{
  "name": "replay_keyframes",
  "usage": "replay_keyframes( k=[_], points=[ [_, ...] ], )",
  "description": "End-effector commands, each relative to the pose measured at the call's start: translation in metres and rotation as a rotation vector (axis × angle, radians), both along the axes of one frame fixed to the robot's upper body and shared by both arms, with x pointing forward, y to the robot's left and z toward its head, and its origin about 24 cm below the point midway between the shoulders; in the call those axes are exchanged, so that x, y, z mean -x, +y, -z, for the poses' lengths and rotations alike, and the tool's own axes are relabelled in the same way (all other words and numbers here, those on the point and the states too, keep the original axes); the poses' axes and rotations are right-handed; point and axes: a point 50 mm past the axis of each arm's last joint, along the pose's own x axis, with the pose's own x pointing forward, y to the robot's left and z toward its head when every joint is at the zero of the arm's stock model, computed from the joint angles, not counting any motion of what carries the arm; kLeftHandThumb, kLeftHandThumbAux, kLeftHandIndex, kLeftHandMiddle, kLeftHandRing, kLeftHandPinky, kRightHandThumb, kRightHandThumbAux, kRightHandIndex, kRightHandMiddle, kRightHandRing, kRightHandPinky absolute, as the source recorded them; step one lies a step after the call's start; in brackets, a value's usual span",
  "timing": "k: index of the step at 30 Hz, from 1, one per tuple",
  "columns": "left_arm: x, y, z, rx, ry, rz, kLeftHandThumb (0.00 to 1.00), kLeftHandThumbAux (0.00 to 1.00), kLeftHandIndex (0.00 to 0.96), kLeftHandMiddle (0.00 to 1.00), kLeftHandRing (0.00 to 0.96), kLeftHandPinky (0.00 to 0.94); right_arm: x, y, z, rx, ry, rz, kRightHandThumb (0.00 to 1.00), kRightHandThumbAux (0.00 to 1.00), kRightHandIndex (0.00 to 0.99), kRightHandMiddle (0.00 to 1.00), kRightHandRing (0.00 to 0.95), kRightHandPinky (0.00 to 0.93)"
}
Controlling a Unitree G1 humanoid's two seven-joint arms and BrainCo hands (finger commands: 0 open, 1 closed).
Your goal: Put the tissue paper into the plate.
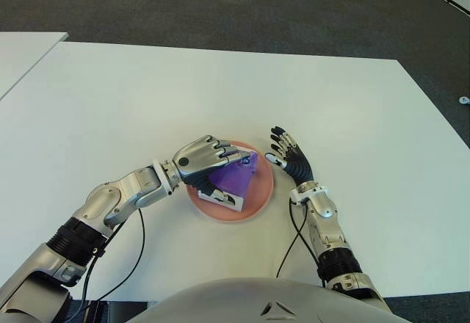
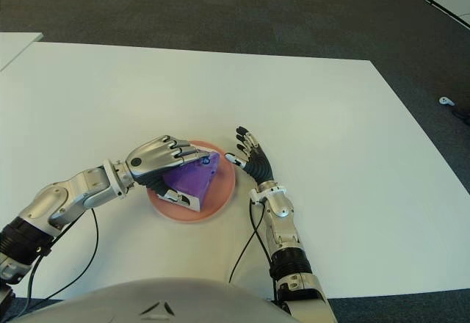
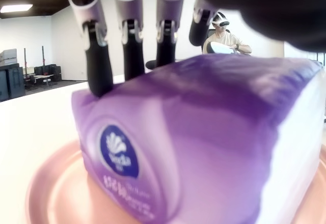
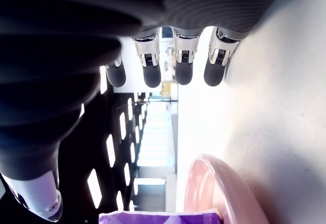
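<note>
Eye views first: the tissue pack (image 1: 236, 182) already sits in the pink plate (image 1: 258, 204), well back from the front edge of the table (image 1: 352, 103), about midway along it. The left hand (image 1: 207, 156) is draped over the pack's top from the plate's left side, fingers nearly straight and opening, so I'd call that letting go of it. The pack's long axis runs slantwise, one end toward the robot and the other away to the right. The right hand (image 1: 288, 154) shows just beside the plate's right rim, fingers spread, nothing in it.

Left wrist view: fingertips (image 3: 100, 79) touch the pack's upper edge, pack bottom down on the plate.

Right wrist view: fingers straight and empty, plate rim (image 4: 211, 183) close by.

Looks like letting go fully is what's left.
</note>
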Motion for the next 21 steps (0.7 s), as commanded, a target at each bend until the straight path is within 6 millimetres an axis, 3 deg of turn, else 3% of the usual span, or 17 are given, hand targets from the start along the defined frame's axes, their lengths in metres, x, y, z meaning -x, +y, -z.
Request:
replay_keyframes(
  k=[1,17,21],
  points=[
    [-0.001,0.001,0.002,0.022,-0.012,0.002,0.153,0.12,0.0,0.0,0.0,0.0,0.06,-0.006,0.078,0.006,0.477,0.043,0.028,0.68,0.0,0.0,0.0,0.0],
    [-0.008,0.022,-0.03,0.208,0.035,-0.033,0.158,0.174,0.0,0.0,0.0,0.0,0.051,-0.003,0.078,0.024,0.478,0.035,0.022,0.671,0.0,0.0,0.0,0.0],
    [-0.016,0.046,-0.075,0.326,0.043,-0.065,0.18,0.18,0.0,0.0,0.0,0.0,0.049,-0.001,0.078,0.021,0.477,0.034,0.024,0.667,0.0,0.0,0.0,0.0]
  ],
)
